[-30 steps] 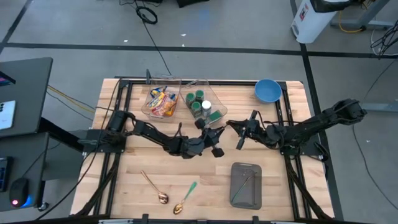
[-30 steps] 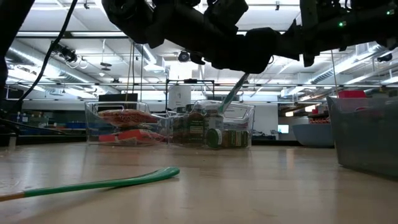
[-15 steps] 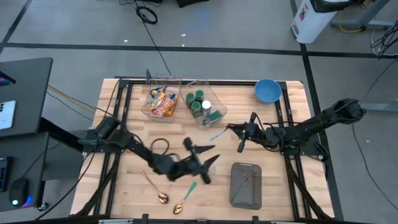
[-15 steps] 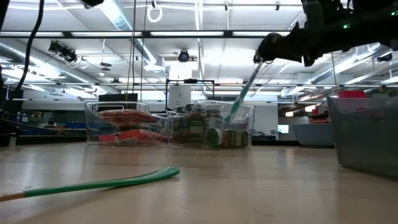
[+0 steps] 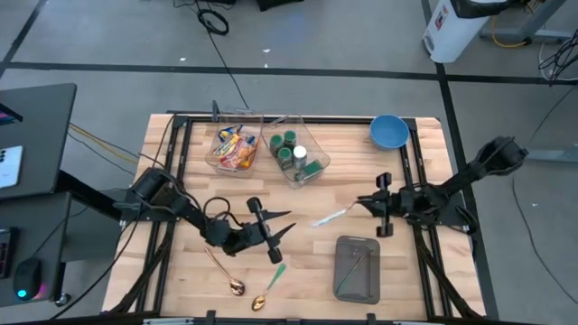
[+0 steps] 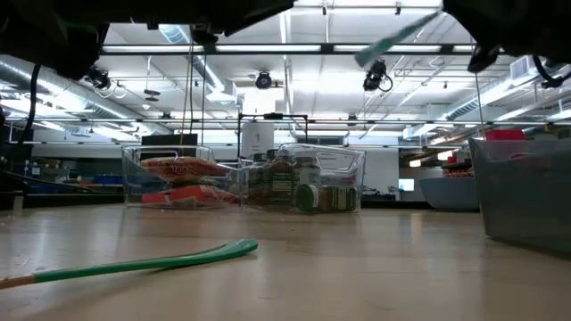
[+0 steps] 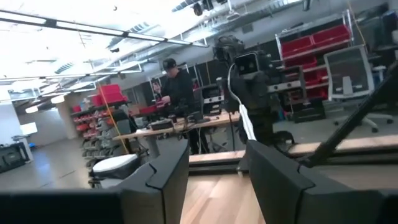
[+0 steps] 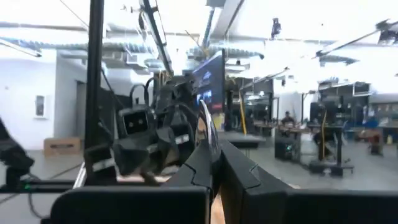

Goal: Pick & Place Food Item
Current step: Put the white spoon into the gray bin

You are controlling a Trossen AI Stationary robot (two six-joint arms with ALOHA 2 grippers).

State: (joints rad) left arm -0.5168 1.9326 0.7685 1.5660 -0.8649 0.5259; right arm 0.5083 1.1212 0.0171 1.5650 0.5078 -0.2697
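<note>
Wooden table (image 5: 190,275): right gripper (image 5: 363,206), clamped shut, holds a pale spoon (image 5: 329,217) aloft near the grey bin (image 5: 358,268); left gripper (image 5: 274,228) hangs open, empty. The thin grip could slip.

This is a robotics lab in a large industrial hall. The wooden table (image 5: 199,271) stands on a grey concrete floor (image 5: 343,36) marked with dark tape lines, with cables (image 5: 213,18) trailing across it. Beyond it run exposed ceiling ducts (image 6: 36,76) and strip lights (image 6: 268,51), red storage bins (image 7: 311,43) on shelving, workbenches with monitors (image 8: 208,78), and a person (image 7: 177,93) standing at a bench.
</note>
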